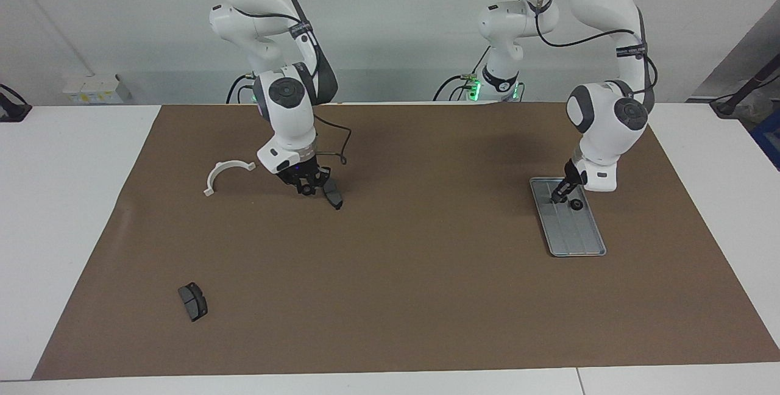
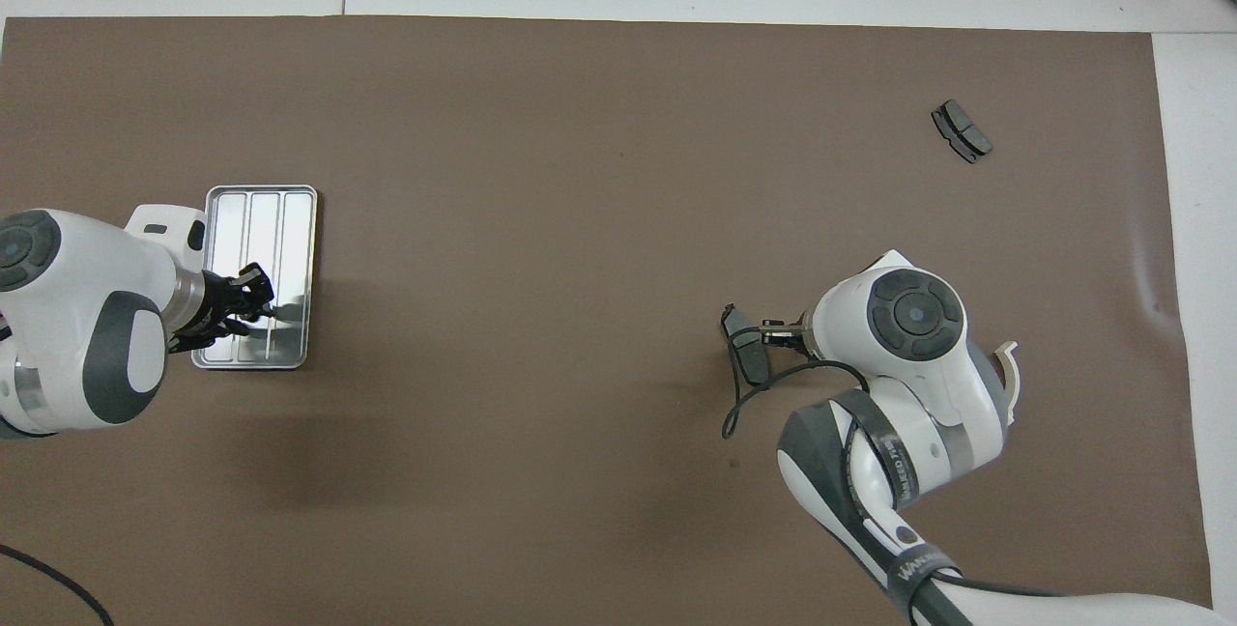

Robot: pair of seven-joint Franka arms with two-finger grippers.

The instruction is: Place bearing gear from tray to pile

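Observation:
The silver tray [image 1: 579,239] lies on the brown mat toward the left arm's end; it also shows in the overhead view [image 2: 261,220]. A small dark bearing gear [image 1: 575,204] sits on the tray's end nearer to the robots. My left gripper [image 1: 557,195] is low over that end, open, its tips just beside the gear; in the overhead view [image 2: 259,298] it hides the gear. My right gripper [image 1: 308,188] is holding a dark brake pad [image 1: 333,195], close to the white half-ring bracket [image 1: 225,170].
A second brake pad [image 1: 193,301] lies alone on the mat, farther from the robots, toward the right arm's end. The brown mat [image 1: 414,273] covers most of the white table. A black cable loops off the right wrist [image 2: 734,404].

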